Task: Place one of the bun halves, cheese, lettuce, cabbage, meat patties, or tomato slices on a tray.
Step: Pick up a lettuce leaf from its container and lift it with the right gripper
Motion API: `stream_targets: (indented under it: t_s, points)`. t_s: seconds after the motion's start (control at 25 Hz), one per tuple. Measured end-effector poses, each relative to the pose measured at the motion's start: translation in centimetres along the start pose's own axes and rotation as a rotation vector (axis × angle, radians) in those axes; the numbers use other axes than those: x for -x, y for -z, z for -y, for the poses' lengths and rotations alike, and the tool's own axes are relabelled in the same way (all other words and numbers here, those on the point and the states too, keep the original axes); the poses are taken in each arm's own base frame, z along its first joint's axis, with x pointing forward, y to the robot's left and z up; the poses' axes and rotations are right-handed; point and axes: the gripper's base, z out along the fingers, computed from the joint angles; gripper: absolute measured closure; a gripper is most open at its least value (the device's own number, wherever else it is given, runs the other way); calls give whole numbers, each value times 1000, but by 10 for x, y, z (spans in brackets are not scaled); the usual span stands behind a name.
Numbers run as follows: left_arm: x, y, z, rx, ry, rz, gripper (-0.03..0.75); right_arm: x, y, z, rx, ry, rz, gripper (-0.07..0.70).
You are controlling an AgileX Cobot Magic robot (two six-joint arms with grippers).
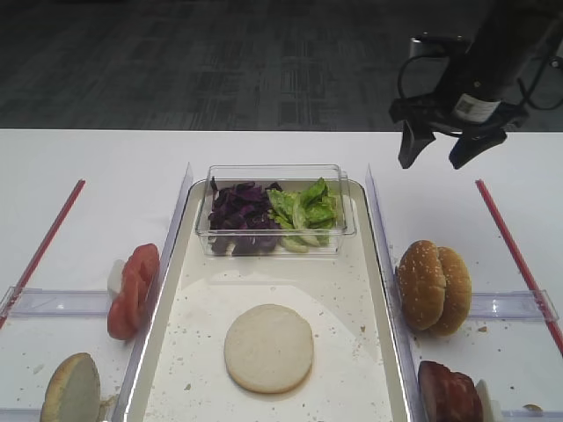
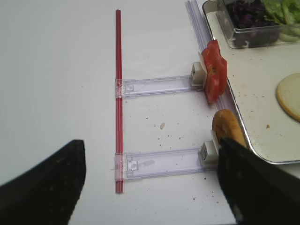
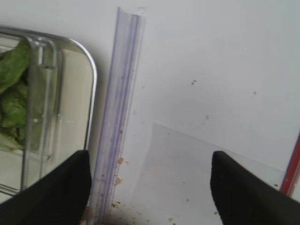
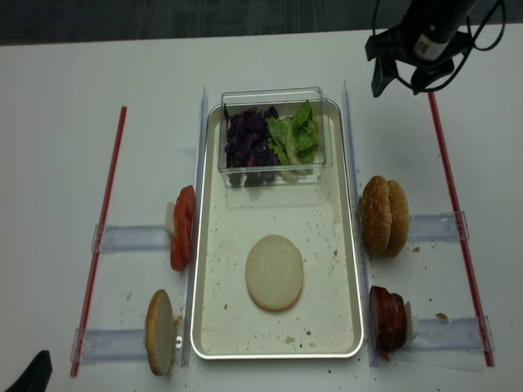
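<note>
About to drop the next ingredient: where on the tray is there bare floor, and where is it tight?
The silver-rimmed tray has bare cream floor between the clear plastic tub and the pale flat bun half, plus strips left and right of that bun. The far end is crowded: the tub fills it almost rim to rim.

tray [image 4: 211, 343]: metal-looking silvery rim, shiny; floor cream-white, matt, crumb-speckled. tub [image 1: 274, 174]: clear glossy plastic, see-thru walls. lettuce [image 1: 308, 209]: ruffled green leaf, slightly waxy sheen. cabbage [image 1: 241, 211]: dark purple shreds, dull. bun half on tray [image 1: 268, 347]: pale cut face, matt, dry, fine-pored. bun halves at right [image 1: 433, 285]: golden-brown crust w/ sesame, soft sheen. meat patties [image 1: 449, 393]: reddish-brown, glossy. tomato slices [image 1: 133, 290]: red, moist-looking. rails [image 3: 116, 112]: transparent plastic, smooth. red strips [image 2: 119, 98]: smooth, plastic-like. table [image 1: 106, 185]: white, smooth, matt w/ crumbs. right gripper [image 1: 440, 149] fingers [image 3: 56, 192]: black, matt.
</note>
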Motion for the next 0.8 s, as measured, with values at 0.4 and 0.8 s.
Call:
stream_targets:
  t_s: [0.4,0.8]
  points:
    - [0,0,0,0,0,0,183,-4,-12,-71,26,174,-24,79]
    - [0,0,0,0,0,0,183,-19,-24,-136,59,346,-38,79]
